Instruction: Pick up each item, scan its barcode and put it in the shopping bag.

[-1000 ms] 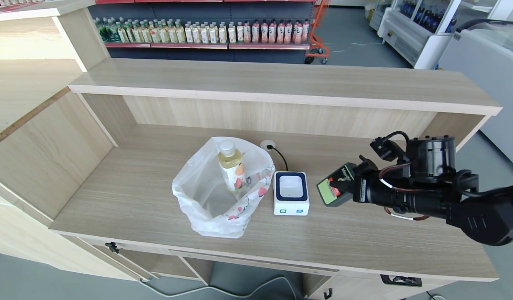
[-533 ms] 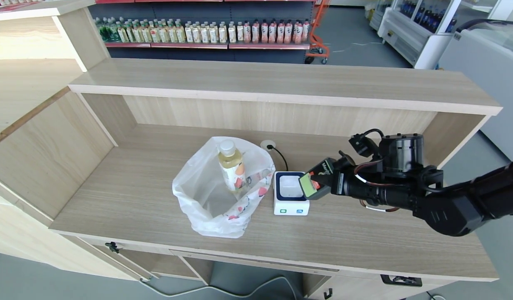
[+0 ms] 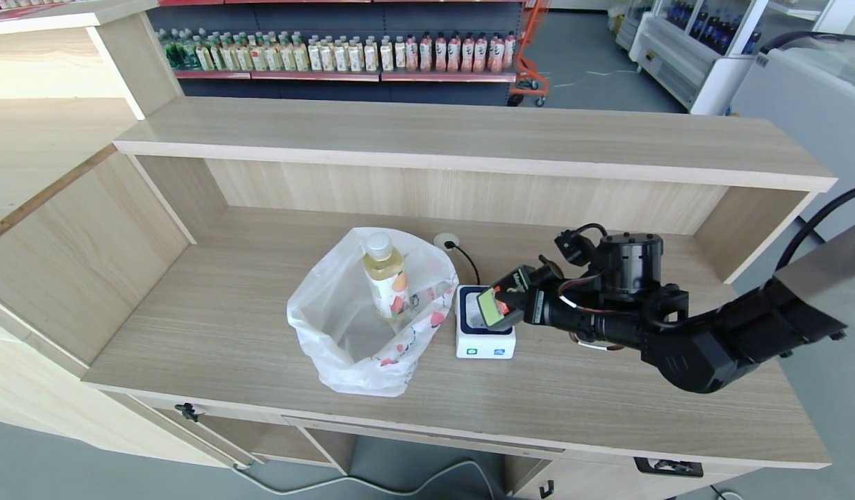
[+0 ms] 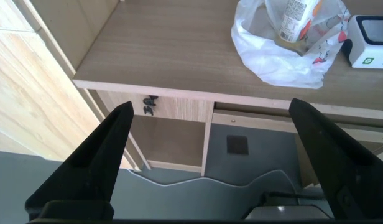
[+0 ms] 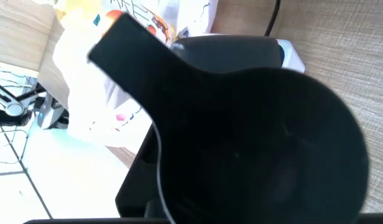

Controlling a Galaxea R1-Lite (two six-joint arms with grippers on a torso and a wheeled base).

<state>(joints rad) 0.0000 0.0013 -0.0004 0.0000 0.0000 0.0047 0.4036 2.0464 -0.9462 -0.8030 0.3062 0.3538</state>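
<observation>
My right gripper (image 3: 505,300) is shut on a small green and red packet (image 3: 495,305), holding it just above the white barcode scanner (image 3: 484,332) on the counter. Left of the scanner stands the white shopping bag (image 3: 344,333), open at the top, with a pale yellow drink bottle (image 3: 384,276) upright inside. The right wrist view looks past a dark gripper body at the scanner (image 5: 285,53) and the bag (image 5: 92,93). My left gripper (image 4: 210,162) hangs open above counter height, out in front of the counter's front edge, nothing between its fingers; the bag (image 4: 272,56) lies far beyond it.
A black cable (image 3: 465,260) runs from the scanner to a grommet (image 3: 446,242) at the back. The counter (image 3: 212,326) is walled by a raised ledge behind and a side panel on the left. Store shelves of bottles (image 3: 344,52) stand beyond.
My right arm has carried the packet leftward from the right part of the counter to directly over the scanner. The bag, bottle and scanner have stayed put.
</observation>
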